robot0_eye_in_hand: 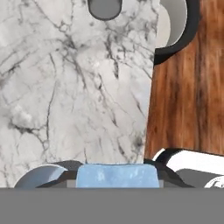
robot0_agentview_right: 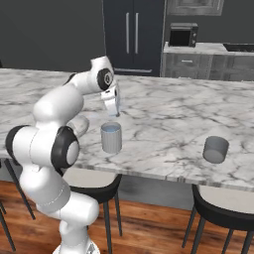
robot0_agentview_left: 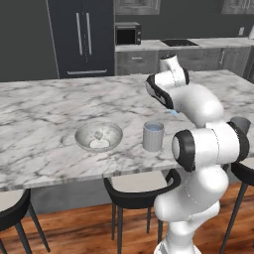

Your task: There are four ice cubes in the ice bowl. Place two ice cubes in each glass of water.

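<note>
There the arm reached out over the marble desk (robot0_agentview_left: 44,106), and in the hand view the fingers (robot0_eye_in_hand: 117,175) were clamped on a pale blue ice cube (robot0_eye_in_hand: 117,176), squeezed between the two dark tips. The held cube showed as a tiny blue speck (robot0_agentview_left: 173,112) behind the arm in the left base view, up in the air above the desk and just past the nearer glass of water (robot0_agentview_left: 153,136). That tumbler stood near the desk's front edge, bluish at the top. To its left sat the ice bowl (robot0_agentview_left: 98,137), well apart from the fingers, with whitish ice cubes (robot0_agentview_left: 98,141) lying inside. The second glass of water (robot0_agentview_right: 216,149) stood far off to the right, near the front edge too. Dark stools (robot0_agentview_left: 141,191) were tucked under the desk.
</note>
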You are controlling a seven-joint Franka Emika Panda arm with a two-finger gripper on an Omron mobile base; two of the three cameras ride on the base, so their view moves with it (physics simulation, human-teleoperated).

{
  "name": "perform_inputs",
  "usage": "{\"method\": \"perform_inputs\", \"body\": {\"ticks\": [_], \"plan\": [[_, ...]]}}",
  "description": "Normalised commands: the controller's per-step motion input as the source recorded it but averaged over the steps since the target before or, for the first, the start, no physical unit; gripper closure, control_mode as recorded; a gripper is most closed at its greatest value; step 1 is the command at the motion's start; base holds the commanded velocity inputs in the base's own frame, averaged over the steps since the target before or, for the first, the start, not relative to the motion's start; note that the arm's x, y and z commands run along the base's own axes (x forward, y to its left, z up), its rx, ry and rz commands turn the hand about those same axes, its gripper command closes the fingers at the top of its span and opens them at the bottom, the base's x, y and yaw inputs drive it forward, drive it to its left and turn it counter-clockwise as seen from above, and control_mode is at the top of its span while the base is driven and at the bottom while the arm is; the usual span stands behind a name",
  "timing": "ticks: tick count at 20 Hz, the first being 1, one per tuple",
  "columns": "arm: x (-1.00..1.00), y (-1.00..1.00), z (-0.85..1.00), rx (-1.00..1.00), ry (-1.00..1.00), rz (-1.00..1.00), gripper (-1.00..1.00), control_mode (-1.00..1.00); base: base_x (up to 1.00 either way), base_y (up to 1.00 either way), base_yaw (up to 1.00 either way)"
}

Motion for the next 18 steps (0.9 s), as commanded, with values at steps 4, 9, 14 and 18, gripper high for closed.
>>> {"method": "perform_inputs", "body": {"ticks": [4, 9, 14, 18], "plan": [[-0.37, -1.00, 0.27, 0.09, -0.06, -0.38, 1.00, -1.00, 0.00, 0.00, 0.00], [-0.21, -1.00, 0.06, 0.02, 0.00, -0.35, 1.00, -1.00, 0.00, 0.00, 0.00], [-0.02, -1.00, 0.00, 0.01, 0.00, -0.26, 1.00, -1.00, 0.00, 0.00, 0.00], [0.00, -1.00, -0.15, 0.03, 0.01, -0.15, 1.00, -1.00, 0.00, 0.00, 0.00]]}}
